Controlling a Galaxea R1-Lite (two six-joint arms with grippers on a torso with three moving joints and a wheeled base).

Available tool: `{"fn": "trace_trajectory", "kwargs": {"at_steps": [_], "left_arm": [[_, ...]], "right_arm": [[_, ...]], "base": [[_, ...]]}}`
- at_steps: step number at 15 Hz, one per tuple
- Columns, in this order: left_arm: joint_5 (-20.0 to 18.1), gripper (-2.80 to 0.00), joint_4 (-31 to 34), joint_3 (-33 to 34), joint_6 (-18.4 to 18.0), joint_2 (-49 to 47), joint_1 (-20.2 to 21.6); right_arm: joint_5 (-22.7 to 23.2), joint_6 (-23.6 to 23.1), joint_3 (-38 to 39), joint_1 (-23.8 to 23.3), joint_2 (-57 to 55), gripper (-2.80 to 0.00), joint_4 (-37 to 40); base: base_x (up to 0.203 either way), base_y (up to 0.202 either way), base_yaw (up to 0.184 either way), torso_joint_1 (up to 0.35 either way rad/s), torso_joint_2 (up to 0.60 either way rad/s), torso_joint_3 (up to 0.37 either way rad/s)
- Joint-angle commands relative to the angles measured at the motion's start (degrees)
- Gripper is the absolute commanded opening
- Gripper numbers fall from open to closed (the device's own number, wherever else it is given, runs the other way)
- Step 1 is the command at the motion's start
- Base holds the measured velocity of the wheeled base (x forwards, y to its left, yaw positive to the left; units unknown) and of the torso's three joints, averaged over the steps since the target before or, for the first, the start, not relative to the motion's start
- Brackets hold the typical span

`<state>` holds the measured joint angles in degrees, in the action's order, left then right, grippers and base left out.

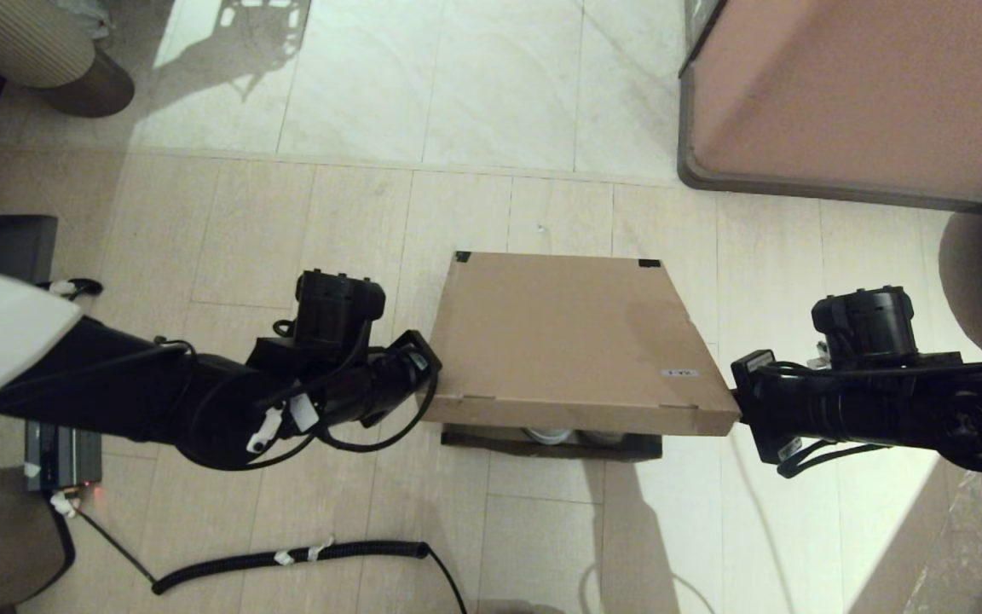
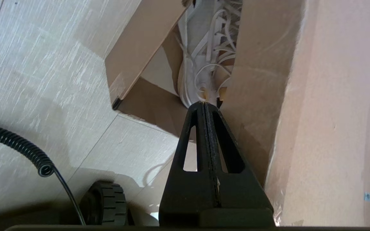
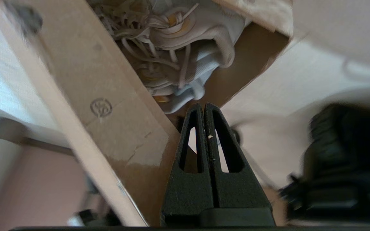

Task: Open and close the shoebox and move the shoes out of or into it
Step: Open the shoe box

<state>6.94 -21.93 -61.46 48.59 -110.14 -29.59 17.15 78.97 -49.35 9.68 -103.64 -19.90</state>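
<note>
Two closed black grippers, left (image 2: 204, 104) and right (image 3: 204, 105), holding the lid's edges, flank the plain brown cardboard shoebox (image 1: 568, 341), its lid half-raised over white lace-up sneakers (image 2: 204, 48).

A pinkish-brown cabinet (image 1: 866, 94) and coiled black cable (image 1: 286, 558) on tiled floor (image 1: 457, 94).

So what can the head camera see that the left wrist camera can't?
Only the head view shows the whole top of the shoebox lid, both arms at its sides, the right tool by one corner, and the pinkish-brown cabinet. Only the left wrist view shows the white laces of a sneaker inside the box, and the left tool, shut, at the gap under the lid. Both show the brown box, lid partly raised, and the coiled black cable.
</note>
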Motion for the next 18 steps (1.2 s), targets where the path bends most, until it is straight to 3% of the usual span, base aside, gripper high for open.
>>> {"fn": "trace_trajectory", "kwargs": {"at_steps": [1,5,11,18], "left_arm": [[0.2,-2.8,-0.1,-0.5,0.3,0.4,0.1],[0.2,-2.8,0.9,-2.3,0.3,0.4,0.5],[0.2,-2.8,0.9,-2.3,0.3,0.2,1.1],[1.7,-2.8,1.2,-1.5,0.3,1.1,2.5]], "right_arm": [[2.0,3.7,-1.1,-0.7,0.4,-2.8,0.5],[6.7,12.8,-5.5,-2.2,0.8,-2.8,3.4],[12.7,22.0,-10.2,-4.4,1.0,-2.8,6.8],[14.2,22.4,-14.4,-4.4,-0.9,-2.8,7.3]], "base": [[0.0,0.0,0.0,0.0,0.0,0.0],[0.0,0.0,0.0,0.0,0.0,0.0],[0.0,0.0,0.0,0.0,0.0,0.0],[0.0,0.0,0.0,0.0,0.0,0.0]]}}
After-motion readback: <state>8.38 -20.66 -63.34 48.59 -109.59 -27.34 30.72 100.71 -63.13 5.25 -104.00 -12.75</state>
